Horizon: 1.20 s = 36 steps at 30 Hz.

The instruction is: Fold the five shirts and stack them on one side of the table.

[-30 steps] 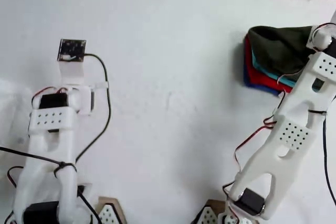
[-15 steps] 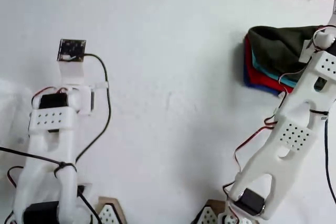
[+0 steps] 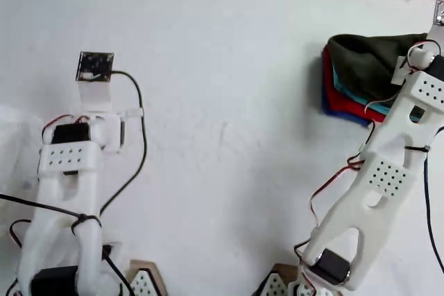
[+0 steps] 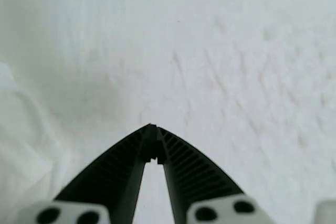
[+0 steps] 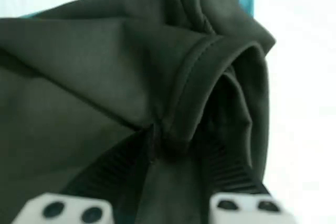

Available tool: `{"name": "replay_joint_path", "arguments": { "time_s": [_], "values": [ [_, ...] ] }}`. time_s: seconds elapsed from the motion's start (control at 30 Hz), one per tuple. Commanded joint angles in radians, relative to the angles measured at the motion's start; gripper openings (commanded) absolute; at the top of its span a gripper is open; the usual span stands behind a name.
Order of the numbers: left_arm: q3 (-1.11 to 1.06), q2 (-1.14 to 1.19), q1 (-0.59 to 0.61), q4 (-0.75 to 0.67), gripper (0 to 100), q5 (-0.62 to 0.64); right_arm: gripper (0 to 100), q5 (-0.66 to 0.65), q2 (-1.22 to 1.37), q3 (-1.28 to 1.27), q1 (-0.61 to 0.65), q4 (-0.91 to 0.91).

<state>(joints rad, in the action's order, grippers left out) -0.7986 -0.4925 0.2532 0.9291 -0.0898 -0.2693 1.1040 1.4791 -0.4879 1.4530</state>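
Last step, likely: my right claw point(image 5: 157, 142) pinches dark shirt point(image 5: 94, 61) atop stack point(image 3: 340, 102). Left claw point(image 4: 152, 132) closed, empty. Next: release, lift clear.

My right arm point(image 3: 388, 171): swings slightly away from the right edge of the table point(image 3: 229, 67).
My wrist: draws back slightly toward me.
My right claw point(image 5: 173, 142): travels with it, pinching the dark shirt point(image 3: 368, 64) by a fold.
Dark shirt: a little more of its top shows beside my wrist.
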Motion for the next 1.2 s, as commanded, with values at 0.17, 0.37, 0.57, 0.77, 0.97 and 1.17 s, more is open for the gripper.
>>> {"name": "replay_joint_path", "arguments": {
  "time_s": [0.17,0.37,0.57,0.77,0.97,1.17],
  "values": [
    [0.004,-0.026,0.003,-0.009,2,-0.005,2.0,0.008,-0.033,0.058,-0.005,-0.120],
    [0.004,-0.026,0.003,-0.012,2,-0.005,2.0,0.009,-0.036,0.138,0.015,-0.182],
    [-0.018,-0.031,0.005,-0.015,2,-0.005,2.3,0.011,-0.033,0.055,0.018,-0.429],
    [-0.067,-0.032,0.008,-0.017,2,-0.006,2.5,0.011,-0.033,-0.110,0.013,-0.590],
    [-0.070,-0.032,0.008,-0.017,2,-0.006,16.3,0.104,-0.033,-0.180,0.012,-0.616],
    [-0.071,-0.032,0.008,-0.014,2,-0.006,17.3,0.318,-0.035,-0.175,-0.013,-0.611]
  ]
}}
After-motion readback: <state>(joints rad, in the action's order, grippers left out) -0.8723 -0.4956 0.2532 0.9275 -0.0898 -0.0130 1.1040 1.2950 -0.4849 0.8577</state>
